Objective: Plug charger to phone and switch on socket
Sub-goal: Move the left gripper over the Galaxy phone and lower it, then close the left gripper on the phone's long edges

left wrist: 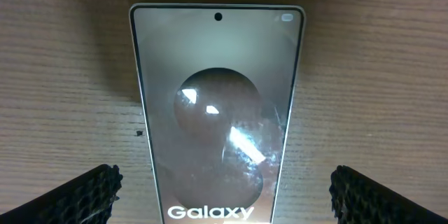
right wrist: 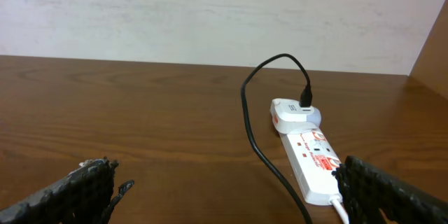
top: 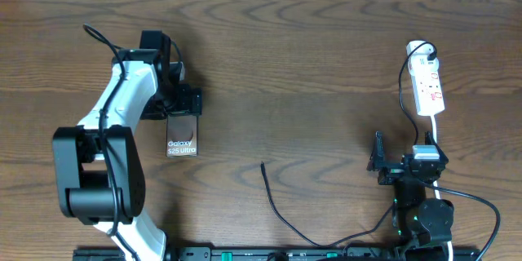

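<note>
The phone (top: 182,136) lies flat on the wooden table, its dark glossy face showing a round patch and "Galaxy" lettering (left wrist: 217,105). My left gripper (top: 181,106) is open and hovers over the phone's far end, its fingers wide on either side (left wrist: 222,196). The white socket (top: 428,81) lies at the far right with a white adapter plugged in, and it also shows in the right wrist view (right wrist: 308,157). The black charger cable (top: 281,208) runs from the adapter past my right gripper to a free tip (top: 263,164) mid-table. My right gripper (top: 379,163) is open and empty (right wrist: 224,196).
The socket's thick white cord (top: 436,143) runs toward the right arm's base. The table's far edge meets a pale wall (right wrist: 210,14). A black rail (top: 269,254) lies along the front edge.
</note>
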